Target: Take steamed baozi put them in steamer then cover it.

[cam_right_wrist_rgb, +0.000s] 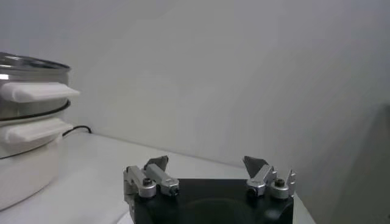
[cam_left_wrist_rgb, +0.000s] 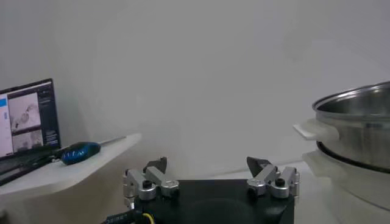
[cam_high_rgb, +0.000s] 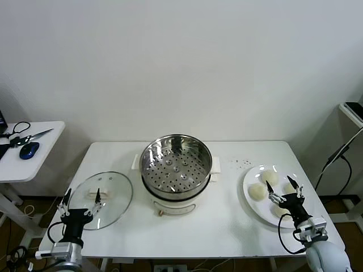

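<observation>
**Steamer uncovered at table centre, both grippers spread wide and empty**

The round shiny steel steamer [cam_high_rgb: 176, 170] on its white base serves as the landmark, set at the middle of the white rectangular table [cam_high_rgb: 187, 229]. Its perforated basket floor is seen bare, with no lid on it.

Far to the steamer's left, a small white side table [cam_high_rgb: 34, 161] is seen, carrying a blue computer mouse [cam_high_rgb: 29, 150] and a pair of scissors [cam_high_rgb: 31, 136].

Just left of the steamer, the round clear glass cover [cam_high_rgb: 102, 199] with metal rim and cream-white oblong handle is laid flat on the table. The left gripper [cam_high_rgb: 81, 203] is held over the cover's near edge, its fingers spread apart with nothing between them.

To the steamer's right, a flat white plate [cam_high_rgb: 253, 207] is placed, and the small cream-white steamed baozi [cam_high_rgb: 257, 192] are gathered on it. The right gripper [cam_high_rgb: 285, 193] is poised above the plate's near side, fingers parted wide and gripping nothing.
</observation>
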{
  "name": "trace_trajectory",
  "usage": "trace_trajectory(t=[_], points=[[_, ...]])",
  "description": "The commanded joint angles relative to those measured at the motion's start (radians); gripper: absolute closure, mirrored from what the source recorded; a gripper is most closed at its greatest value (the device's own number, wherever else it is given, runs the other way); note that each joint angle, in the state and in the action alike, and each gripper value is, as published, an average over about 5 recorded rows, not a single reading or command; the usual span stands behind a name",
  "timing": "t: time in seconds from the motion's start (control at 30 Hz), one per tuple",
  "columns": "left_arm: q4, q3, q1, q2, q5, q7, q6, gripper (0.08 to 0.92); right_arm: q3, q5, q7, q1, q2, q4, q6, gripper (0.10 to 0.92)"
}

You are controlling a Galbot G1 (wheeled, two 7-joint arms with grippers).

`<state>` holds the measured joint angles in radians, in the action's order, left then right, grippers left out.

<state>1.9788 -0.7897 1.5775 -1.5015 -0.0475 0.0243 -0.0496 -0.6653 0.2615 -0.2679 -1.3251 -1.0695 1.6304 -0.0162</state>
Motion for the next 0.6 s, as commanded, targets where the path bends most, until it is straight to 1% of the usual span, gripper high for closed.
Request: trace_trajectory(t=[0.03, 0.07, 0.2, 0.27, 0.33, 0.43, 0.6], points=[[0.003, 0.003, 0.001, 0.003, -0.001, -0.005, 0.001, 0.177, 0.006, -0.024, -0.06, 0.048, 0.062, -0.01, 0.076, 0.203], [0.004, 0.004, 0.001, 0.003, -0.001, -0.005, 0.001, 0.177, 0.012, -0.043, -0.085, 0.059, 0.083, -0.016, 0.091, 0.203], [0.012, 0.011, 0.008, 0.009, -0.002, -0.007, -0.002, 0.177, 0.093, -0.147, -0.317, 0.16, 0.292, -0.062, 0.231, 0.203], [0.016, 0.014, 0.012, 0.009, -0.002, -0.008, -0.005, 0.177, 0.177, -0.182, -0.423, 0.25, 0.398, -0.104, 0.263, 0.203], [0.018, 0.016, 0.016, 0.009, -0.001, -0.01, -0.008, 0.177, 0.303, -0.22, -0.526, 0.38, 0.492, -0.172, 0.258, 0.203], [0.02, 0.017, 0.022, 0.011, 0.002, -0.013, -0.012, 0.177, 0.544, -0.279, -0.655, 0.626, 0.585, -0.277, 0.228, 0.203], [0.016, 0.017, 0.029, 0.015, 0.005, -0.016, -0.017, 0.177, 0.99, -0.369, -0.772, 1.039, 0.62, -0.415, 0.169, 0.203]])
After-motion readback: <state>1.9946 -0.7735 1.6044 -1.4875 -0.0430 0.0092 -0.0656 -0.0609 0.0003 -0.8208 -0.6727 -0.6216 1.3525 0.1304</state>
